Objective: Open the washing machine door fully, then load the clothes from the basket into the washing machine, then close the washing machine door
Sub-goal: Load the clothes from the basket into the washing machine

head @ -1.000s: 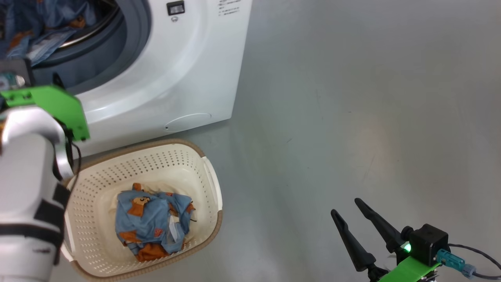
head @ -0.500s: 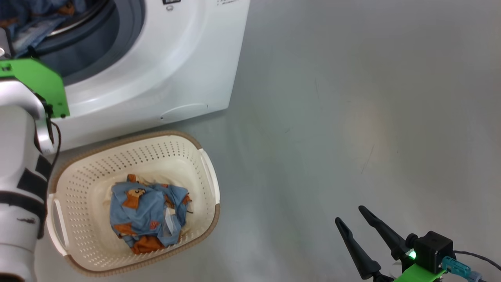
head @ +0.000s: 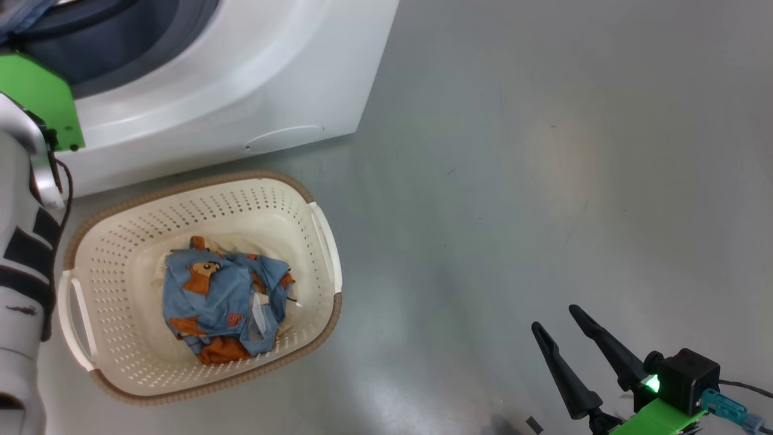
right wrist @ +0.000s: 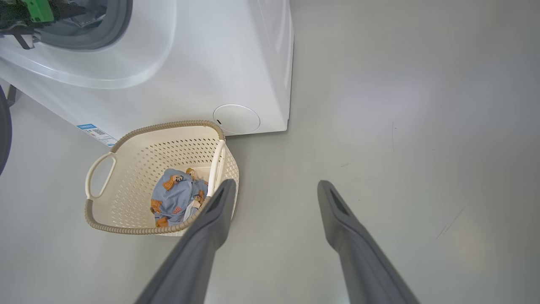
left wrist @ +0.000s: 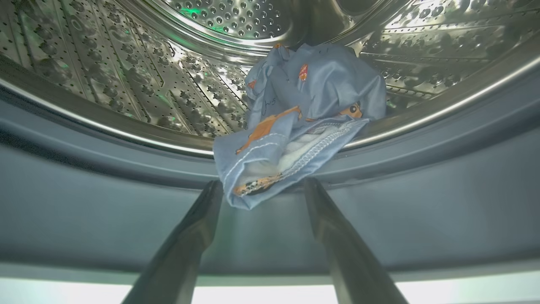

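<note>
The washing machine point(head: 241, 78) stands with its mouth uncovered. A dark curved edge point(right wrist: 4, 135) at the far left looks like the open washing machine door. My left gripper point(left wrist: 261, 183) is open at the grey gasket point(left wrist: 105, 202). Its fingers flank the hanging hem of a light blue garment point(left wrist: 312, 84) that lies over the steel drum's point(left wrist: 126, 84) lip, without touching it. More clothes point(head: 223, 302) lie bundled in the cream basket point(head: 326, 241) on the floor before the machine. My right gripper point(head: 554, 317) hovers open and empty over bare floor, right of the basket.
My pale left forearm point(head: 18, 272) with its green bracket point(head: 36, 96) reaches past the basket's left end toward the machine. A round service flap point(right wrist: 236, 119) and a blue label point(right wrist: 95, 131) sit low on the machine front. Grey floor point(head: 543, 151) stretches to the right.
The head camera has tilted, so machine and basket sit differently in the picture. My left wrist bracket has drawn toward the picture's left edge. Both grippers stay open.
</note>
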You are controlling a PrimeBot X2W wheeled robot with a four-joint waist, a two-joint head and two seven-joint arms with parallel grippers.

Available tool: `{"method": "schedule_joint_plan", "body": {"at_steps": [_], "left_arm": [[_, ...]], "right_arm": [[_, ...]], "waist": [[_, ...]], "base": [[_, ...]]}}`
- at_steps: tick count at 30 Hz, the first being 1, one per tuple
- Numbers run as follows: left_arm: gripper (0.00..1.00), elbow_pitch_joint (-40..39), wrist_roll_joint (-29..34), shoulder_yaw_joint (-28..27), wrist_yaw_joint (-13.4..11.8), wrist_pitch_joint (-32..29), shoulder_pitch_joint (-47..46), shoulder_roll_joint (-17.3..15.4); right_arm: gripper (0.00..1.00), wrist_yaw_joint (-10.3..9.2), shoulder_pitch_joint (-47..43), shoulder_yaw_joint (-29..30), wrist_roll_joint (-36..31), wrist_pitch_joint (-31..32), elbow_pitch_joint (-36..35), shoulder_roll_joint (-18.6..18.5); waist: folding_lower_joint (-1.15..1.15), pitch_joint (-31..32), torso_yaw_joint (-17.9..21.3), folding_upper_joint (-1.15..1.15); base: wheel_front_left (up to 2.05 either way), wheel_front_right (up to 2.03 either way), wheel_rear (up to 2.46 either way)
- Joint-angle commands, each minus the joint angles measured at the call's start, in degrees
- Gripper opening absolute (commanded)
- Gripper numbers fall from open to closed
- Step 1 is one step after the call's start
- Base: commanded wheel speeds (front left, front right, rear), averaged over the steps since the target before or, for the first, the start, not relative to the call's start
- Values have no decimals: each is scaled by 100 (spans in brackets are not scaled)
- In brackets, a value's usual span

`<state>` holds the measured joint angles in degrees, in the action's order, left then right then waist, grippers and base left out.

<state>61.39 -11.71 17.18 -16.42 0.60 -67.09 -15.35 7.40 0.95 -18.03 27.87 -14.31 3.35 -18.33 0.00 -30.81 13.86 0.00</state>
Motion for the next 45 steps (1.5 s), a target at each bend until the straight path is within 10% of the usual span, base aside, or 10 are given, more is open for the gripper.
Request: {"method": "schedule_joint_plan", "body": {"at_steps": [1,22,33,45], "left_arm": [[100,-69,30,-73,-54,69,-186,-242],[100,406,-85,-24,-229,487,-601,-349],[49,636,-183,-13,-218,757,-672,-353],[16,866,-289,26,-124,1021,-792,-358]], "right_arm": [[100,9,-225,-71,44,-69,-122,-137],[100,9,-358,114,88,-69,-258,-149],[100,9,-373,132,105,-69,-304,-180],[100,9,-350,132,126,-69,-303,-174]], "waist": [[0,-37,-20,0],[0,-293,21,0],[0,-314,7,0],[0,-357,20,0]], "base": [[0,0,0],[0,0,0],[0,0,0],[0,0,0]]}}
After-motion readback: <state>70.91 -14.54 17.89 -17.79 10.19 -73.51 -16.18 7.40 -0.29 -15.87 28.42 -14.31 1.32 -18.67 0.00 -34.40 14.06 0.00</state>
